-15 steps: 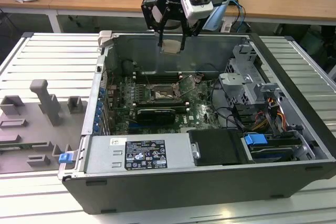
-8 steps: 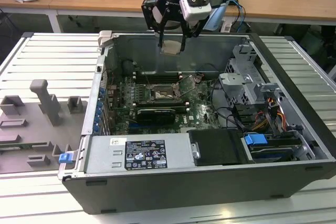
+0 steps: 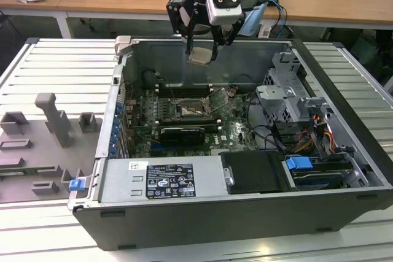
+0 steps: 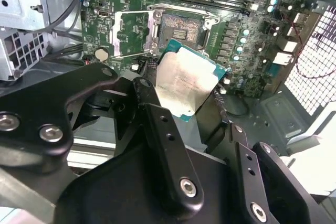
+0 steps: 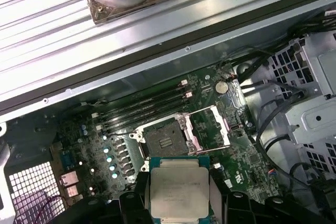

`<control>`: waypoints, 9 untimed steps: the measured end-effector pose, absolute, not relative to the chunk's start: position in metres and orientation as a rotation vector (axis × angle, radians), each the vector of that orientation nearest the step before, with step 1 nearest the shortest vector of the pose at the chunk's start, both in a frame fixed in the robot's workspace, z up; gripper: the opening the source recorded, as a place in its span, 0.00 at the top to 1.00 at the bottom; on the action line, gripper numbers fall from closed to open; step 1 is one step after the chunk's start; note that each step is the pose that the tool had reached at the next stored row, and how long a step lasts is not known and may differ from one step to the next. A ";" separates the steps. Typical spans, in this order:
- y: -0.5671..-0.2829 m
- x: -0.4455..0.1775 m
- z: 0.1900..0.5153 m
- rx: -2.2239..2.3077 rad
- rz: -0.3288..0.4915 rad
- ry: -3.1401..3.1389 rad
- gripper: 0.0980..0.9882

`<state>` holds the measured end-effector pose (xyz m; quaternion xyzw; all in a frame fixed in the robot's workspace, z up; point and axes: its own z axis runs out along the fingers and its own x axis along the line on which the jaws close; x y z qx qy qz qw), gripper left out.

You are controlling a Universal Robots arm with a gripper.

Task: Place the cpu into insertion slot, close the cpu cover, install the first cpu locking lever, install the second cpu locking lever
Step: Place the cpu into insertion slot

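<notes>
Step one in hand: my end effector [image 3: 201, 53] is clamped on the cpu [image 5: 178, 192], well above the bare insertion slot [image 5: 163, 141], cpu cover [image 5: 211, 126] open; seating it likely needs edges squared to the slot.

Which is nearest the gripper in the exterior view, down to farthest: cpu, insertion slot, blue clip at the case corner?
1. cpu, held in the gripper, above the case.
2. insertion slot, on the board below.
3. blue clip, case's front corner, exterior view's left.

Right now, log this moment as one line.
tool: shut on chip | chip: held above the board, not seated | socket: empty | cover: open
</notes>
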<state>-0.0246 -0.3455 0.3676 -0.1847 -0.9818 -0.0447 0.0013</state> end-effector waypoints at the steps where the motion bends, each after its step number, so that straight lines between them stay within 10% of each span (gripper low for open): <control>1: -0.345 -0.025 0.368 -0.590 -0.140 -3.080 0.50; 9: -0.346 -0.025 0.367 -0.669 -0.140 -3.066 0.50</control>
